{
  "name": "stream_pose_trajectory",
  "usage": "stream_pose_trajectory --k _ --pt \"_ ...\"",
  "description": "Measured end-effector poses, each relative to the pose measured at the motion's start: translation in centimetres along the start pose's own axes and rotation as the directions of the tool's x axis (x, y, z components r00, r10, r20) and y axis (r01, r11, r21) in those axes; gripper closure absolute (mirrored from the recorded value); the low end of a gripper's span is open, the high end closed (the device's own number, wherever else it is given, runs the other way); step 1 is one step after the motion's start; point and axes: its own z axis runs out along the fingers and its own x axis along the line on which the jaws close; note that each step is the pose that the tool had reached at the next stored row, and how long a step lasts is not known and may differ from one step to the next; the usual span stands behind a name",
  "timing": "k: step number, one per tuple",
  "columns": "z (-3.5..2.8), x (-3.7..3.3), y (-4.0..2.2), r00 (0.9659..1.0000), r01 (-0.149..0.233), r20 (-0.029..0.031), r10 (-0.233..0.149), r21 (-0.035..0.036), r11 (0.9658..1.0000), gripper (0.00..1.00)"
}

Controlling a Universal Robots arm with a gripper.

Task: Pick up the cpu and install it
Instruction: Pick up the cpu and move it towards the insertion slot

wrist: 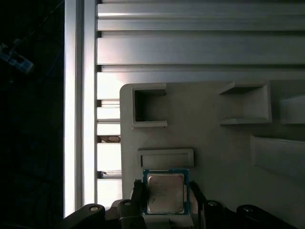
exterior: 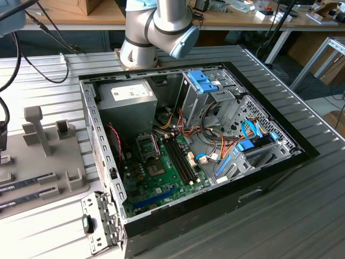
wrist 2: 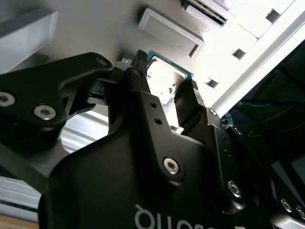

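The cpu (wrist: 165,192), a small square chip with a silver top and a thin green rim, sits between my gripper's (wrist: 166,192) two black fingers (wrist: 137,192). In both wrist views the fingers press on two opposite edges of it. The second wrist view has the cpu (wrist 2: 165,80) bright between the fingertips of the gripper (wrist 2: 165,76), above the grey fixture tray (wrist 2: 95,28). In the exterior view the open computer case (exterior: 269,178) lies on the table, with the motherboard's cpu socket (exterior: 146,144) standing open.
The grey tray (wrist: 214,143) has raised pockets and blocks and lies on a slatted aluminium table (wrist: 190,47). In the case are dark memory slots (exterior: 180,159), a bare dark chip (exterior: 157,170), a power supply (exterior: 128,97), drive cages (exterior: 215,94) and loose cables. The arm's base (exterior: 156,29) stands behind the case.
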Motion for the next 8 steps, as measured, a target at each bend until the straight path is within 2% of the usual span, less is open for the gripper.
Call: stream_pose_trajectory --k 8 --pt "-0.36 -0.01 0.01 1.0000 0.000 0.0000 0.000 0.0000 1.0000 0.53"
